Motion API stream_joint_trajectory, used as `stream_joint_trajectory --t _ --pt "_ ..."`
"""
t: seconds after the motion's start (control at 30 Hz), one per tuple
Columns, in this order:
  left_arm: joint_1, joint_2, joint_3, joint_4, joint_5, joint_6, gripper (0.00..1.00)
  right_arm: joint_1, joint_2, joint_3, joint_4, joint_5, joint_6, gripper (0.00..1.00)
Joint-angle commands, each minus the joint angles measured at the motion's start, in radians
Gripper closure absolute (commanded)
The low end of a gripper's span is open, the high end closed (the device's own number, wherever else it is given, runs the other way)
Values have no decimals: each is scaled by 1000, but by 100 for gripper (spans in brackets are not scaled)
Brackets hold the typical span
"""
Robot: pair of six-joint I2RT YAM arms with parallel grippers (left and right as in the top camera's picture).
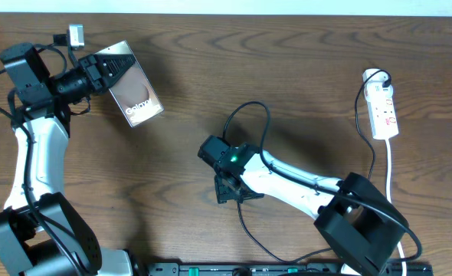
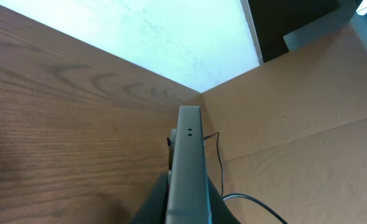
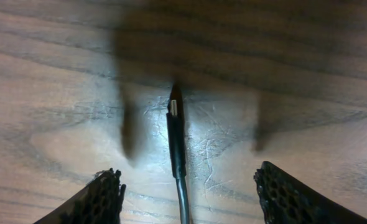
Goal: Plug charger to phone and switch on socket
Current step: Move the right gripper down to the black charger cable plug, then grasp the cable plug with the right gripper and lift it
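Observation:
The phone (image 1: 136, 93), a light bronze slab with white lettering, hangs tilted above the table's far left corner with my left gripper (image 1: 107, 70) shut on its upper end. From the left wrist view I see the phone (image 2: 187, 162) edge-on between the fingers. The charger (image 1: 245, 115) is a thin black cable looping across the table's middle. My right gripper (image 1: 230, 190) hovers low over it. In the right wrist view the connector tip (image 3: 173, 107) lies flat on the wood, and my right gripper (image 3: 188, 177) stands open astride the cable without touching it. The white socket (image 1: 384, 107) lies at the far right.
The socket's white cord (image 1: 390, 165) runs down the right side toward the right arm's base (image 1: 360, 230). A small grey camera (image 1: 75, 34) sits on the left arm's wrist. A cardboard sheet (image 2: 295, 124) borders the table.

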Motion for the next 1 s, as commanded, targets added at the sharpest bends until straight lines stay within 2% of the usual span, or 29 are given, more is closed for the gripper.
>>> stream_joint_trajectory --t 0.0,0.57,0.97 --pt "3 -9 23 4 21 7 92 -1 21 19 -3 0 18 34" --pt "4 -9 23 5 12 7 92 -64 104 40 -11 -100 -6 37" --pt "3 -9 23 5 13 7 93 -62 115 59 -28 -100 -20 78"
